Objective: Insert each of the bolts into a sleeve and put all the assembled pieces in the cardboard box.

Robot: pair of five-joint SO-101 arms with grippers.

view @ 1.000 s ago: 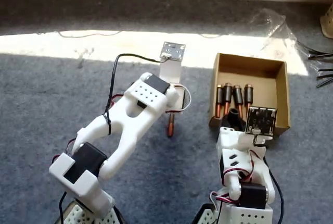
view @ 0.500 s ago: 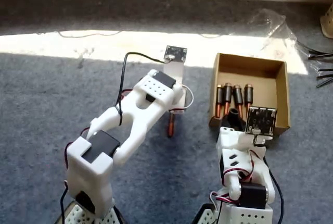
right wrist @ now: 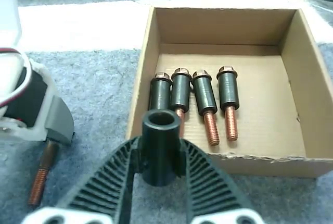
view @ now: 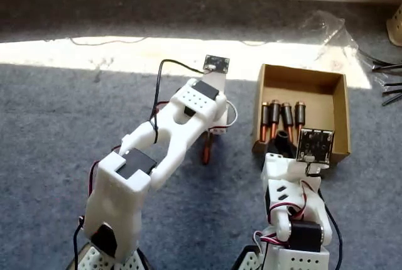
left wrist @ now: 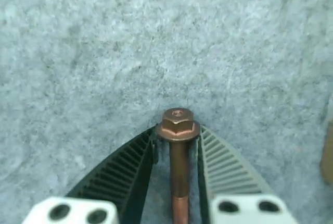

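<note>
A copper bolt (left wrist: 179, 166) lies lengthwise between the fingers of my left gripper (left wrist: 178, 130), which is partly open around it, hex head at the fingertips. From above, the bolt (view: 206, 151) slants down to the grey carpet beneath the left arm (view: 188, 119), left of the cardboard box (view: 301, 72). My right gripper (right wrist: 160, 146) is shut on a black sleeve (right wrist: 161, 130), held upright just outside the box's near wall (right wrist: 229, 159). Several assembled bolt-and-sleeve pieces (right wrist: 200, 96) lie side by side inside the box. The bolt's threaded end (right wrist: 37, 187) shows beside the left gripper's body (right wrist: 31, 104).
A clear plastic bag (view: 326, 25) lies behind the box. Black cables (view: 386, 88) lie at the right edge. Open carpet spreads left of the left arm, and a sunlit strip crosses the far side.
The left arm's lower links have swung forward and to the right, and its wrist now stands steeper. The bolt has stayed in the same spot. The right arm has not moved.
</note>
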